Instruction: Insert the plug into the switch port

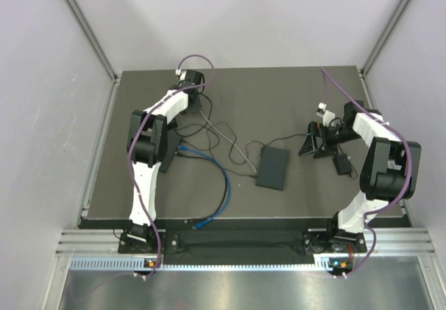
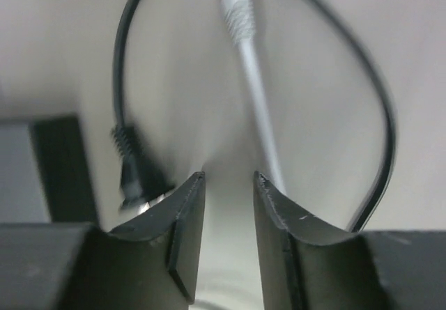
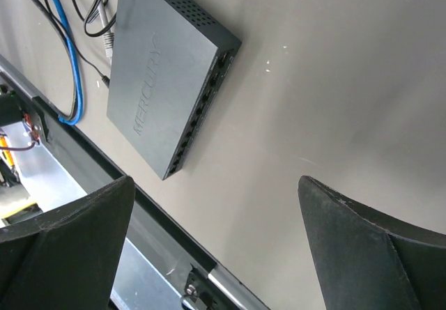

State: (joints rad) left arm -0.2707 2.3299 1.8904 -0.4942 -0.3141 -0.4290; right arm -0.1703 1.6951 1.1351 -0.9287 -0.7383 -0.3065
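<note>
Dark worktop (image 1: 293,94) carries the switch (image 1: 272,168). Grey cable (image 2: 258,94) looks light and limp; better to grip its stiffer ribbed boot (image 2: 238,17). Left hand (image 2: 228,177) is slightly parted, empty; right hand (image 3: 216,184) spreads wide.

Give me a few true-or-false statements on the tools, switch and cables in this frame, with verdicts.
1. The right tool is wide open and empty. True.
2. The switch stands on its edge. False: it lies flat on the table.
3. The blue cable is plugged into the switch. False: it loops on the table on the left arm's side, apart from the switch.
4. A grey cable and a black plug lie beyond the left tool. True.
</note>
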